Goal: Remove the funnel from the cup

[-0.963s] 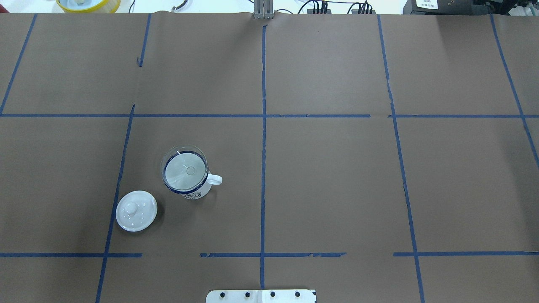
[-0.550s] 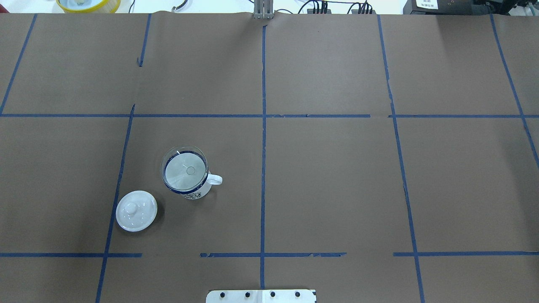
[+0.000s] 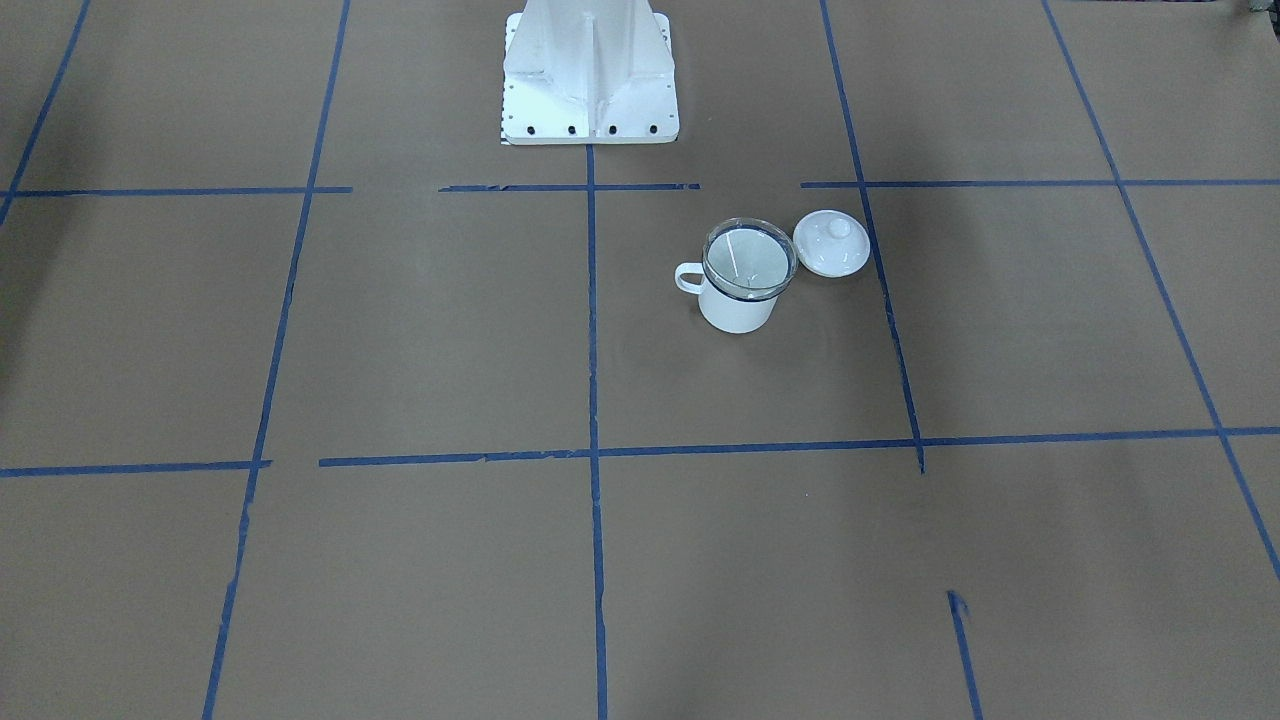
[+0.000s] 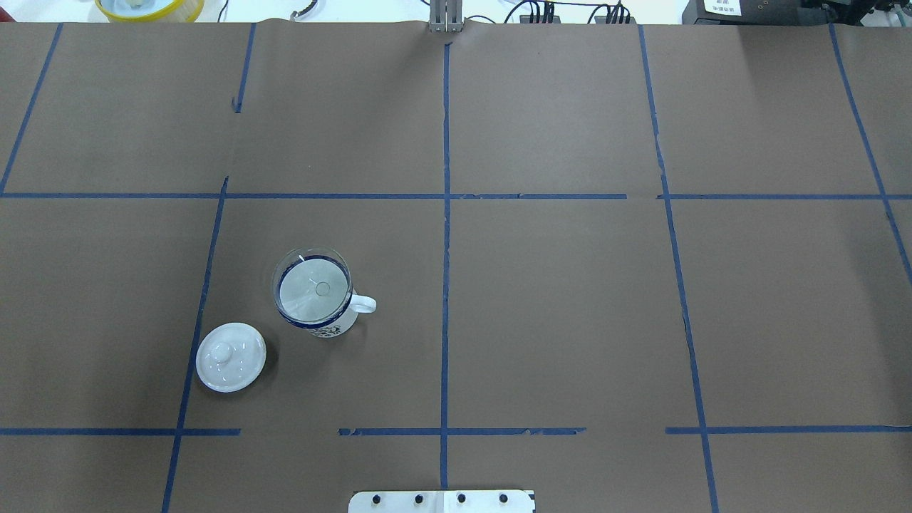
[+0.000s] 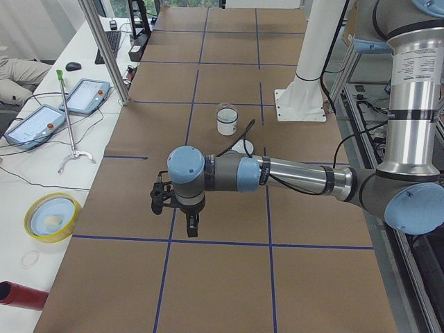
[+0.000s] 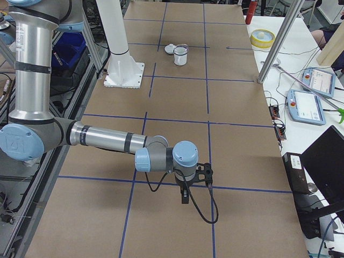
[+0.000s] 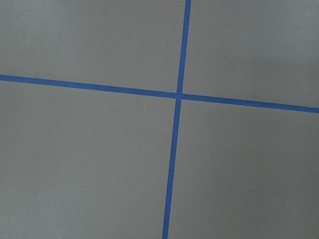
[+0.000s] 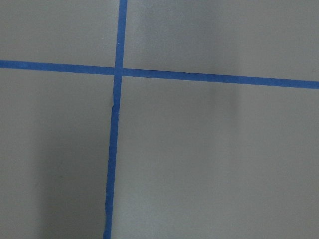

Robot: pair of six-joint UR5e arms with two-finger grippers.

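funnel (image 4: 313,285) seated in cup (image 4: 335,324) | lid (image 4: 230,356) near cup, apart

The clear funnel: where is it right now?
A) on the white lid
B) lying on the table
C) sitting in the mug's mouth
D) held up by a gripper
C: the funnel sits in the mouth of the cup, its rim just above the blue edge.
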